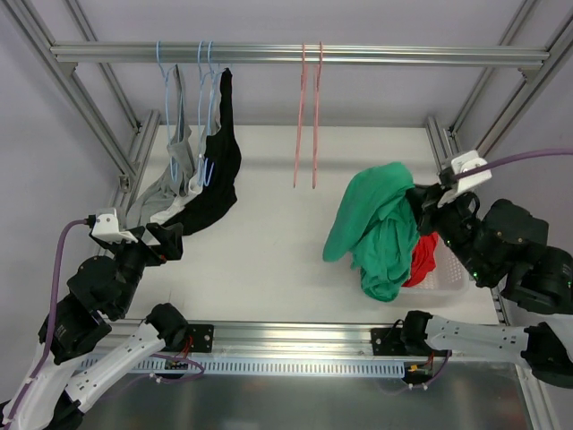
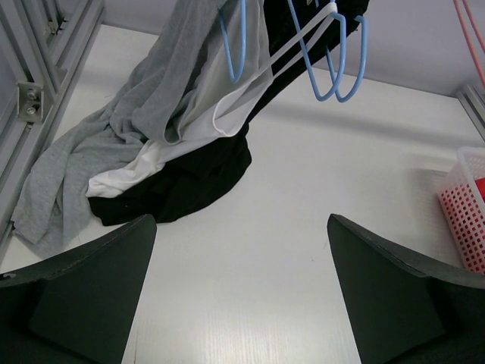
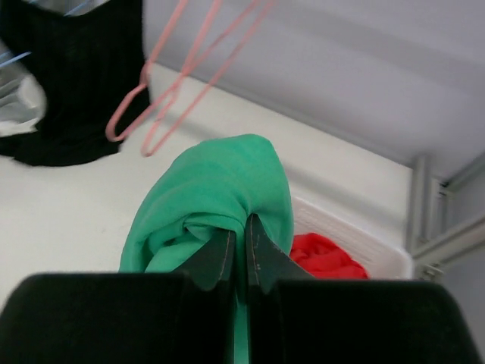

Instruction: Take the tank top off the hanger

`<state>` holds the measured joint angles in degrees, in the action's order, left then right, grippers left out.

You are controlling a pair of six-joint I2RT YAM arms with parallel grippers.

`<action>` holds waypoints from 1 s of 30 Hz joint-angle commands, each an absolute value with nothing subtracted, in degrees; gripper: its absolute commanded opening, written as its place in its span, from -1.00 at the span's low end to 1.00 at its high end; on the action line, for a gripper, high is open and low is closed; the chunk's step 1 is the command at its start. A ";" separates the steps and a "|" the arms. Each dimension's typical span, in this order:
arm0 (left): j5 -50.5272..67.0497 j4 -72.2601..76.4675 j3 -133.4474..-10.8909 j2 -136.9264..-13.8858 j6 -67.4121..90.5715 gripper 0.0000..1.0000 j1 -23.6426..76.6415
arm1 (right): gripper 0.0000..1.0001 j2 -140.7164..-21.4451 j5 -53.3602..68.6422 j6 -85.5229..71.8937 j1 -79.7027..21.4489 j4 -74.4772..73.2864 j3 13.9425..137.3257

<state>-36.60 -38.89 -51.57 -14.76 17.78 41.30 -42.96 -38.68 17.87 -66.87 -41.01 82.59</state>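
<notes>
1. The white table [image 1: 269, 224] fills the space inside the metal frame.
2. The frame's top rail [image 1: 295, 54] runs across the far side and carries all the hangers.
3. The green tank top [image 1: 376, 224] is on the right side of the table, well apart from every hanger. It hangs bunched from the right gripper [image 3: 239, 227], whose fingers are pinched together on a fold of the cloth. In the top view it covers the left side of the basket.
4. A black garment [image 1: 215, 179] hangs from the left end of the rail and trails onto the table.
5. A grey garment [image 1: 170, 170] hangs beside it, with its lower part spread on the table near the left frame post.
6. A white garment [image 2: 151, 163] lies between the grey and the black.
7. The white lattice basket [image 1: 448, 273] sits at the right edge and holds a red cloth [image 1: 423, 260].
8. The left gripper [image 2: 241, 220] is held well above the table near the garments, its fingers spread wide apart and holding nothing.
9. Two pink hangers [image 1: 307, 116] hang mid-rail.
10. Blue hangers [image 2: 333, 68] carry the garments on the left.
</notes>
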 commanded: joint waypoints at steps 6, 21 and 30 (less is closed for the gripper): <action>-37.27 -37.97 -51.07 -14.77 18.81 0.97 41.57 | -0.99 -53.60 -51.62 27.41 -56.80 -44.21 102.99; -35.86 -37.88 -51.24 -15.38 18.55 0.97 41.57 | -0.99 -57.86 -5.88 12.59 -7.38 -36.58 80.07; -34.81 -37.88 -51.68 -15.99 18.81 0.97 41.57 | -0.99 -65.26 -7.30 0.27 -0.80 -18.38 43.43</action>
<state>-36.01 -38.89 -51.57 -14.90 18.50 41.30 -60.29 -8.95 6.70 -2.70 -28.99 46.72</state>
